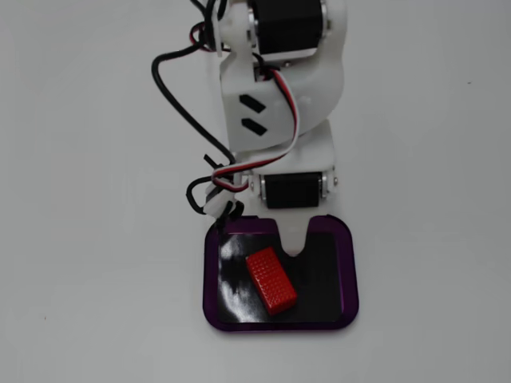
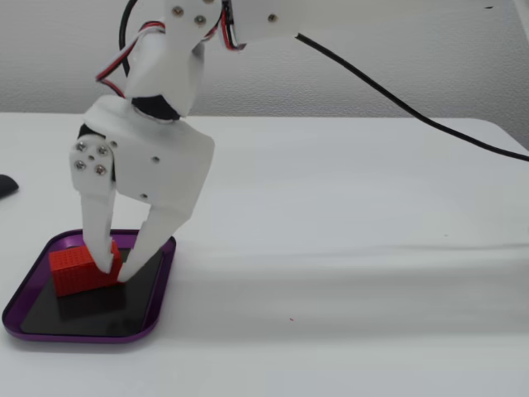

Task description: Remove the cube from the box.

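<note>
**The cube on the box floor, beside the closed fingertips**

Spreading plain and white in both fixed views, the tabletop carries little beyond the arm and the tray. Behind it, in the side view, stands a pale textured wall, and a small dark object lies cut off at the tabletop's left edge.

The box sits near the front left corner of the tabletop in the side view; from above, its purple rim frames a glossy black floor with a white glare patch on the left part.

The cube is on the box floor, lying askew to the rim as seen from above. In the side view the cube is tilted, its right end behind the fingertips and its left end free; it rests on the floor.

The pincer is closed beside the cube, holding nothing, with the white arm standing over the back part of the box. A black cable trails off to the right.
</note>
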Motion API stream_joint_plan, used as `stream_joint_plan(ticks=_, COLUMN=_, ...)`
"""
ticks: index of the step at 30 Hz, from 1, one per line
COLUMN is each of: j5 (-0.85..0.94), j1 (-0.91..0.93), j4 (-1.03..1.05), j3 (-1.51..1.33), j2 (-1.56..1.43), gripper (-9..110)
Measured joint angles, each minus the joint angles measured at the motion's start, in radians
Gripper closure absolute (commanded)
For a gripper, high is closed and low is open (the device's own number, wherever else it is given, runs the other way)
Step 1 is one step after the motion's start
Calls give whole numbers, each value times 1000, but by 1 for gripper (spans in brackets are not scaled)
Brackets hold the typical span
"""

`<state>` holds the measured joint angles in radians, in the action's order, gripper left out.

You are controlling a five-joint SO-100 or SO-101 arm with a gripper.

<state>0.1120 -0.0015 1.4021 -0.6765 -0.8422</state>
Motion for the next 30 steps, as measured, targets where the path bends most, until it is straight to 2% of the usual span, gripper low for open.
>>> stream_joint_plan(ticks=7, j5=-2, j1=2, j4=0, j3=2, j2=2, gripper=100)
stream_joint_plan(ticks=15, j5=-37, j1=51, j4=0, j3=2, j2=2, gripper=84)
stream_joint_plan(ticks=24, j5=-150, j1=63, j4=-14, j3=8, j2=2, gripper=84)
stream_joint_plan(ticks=30, j5=-190, j1=80, j4=-14, j3=132, j2=2, gripper=83)
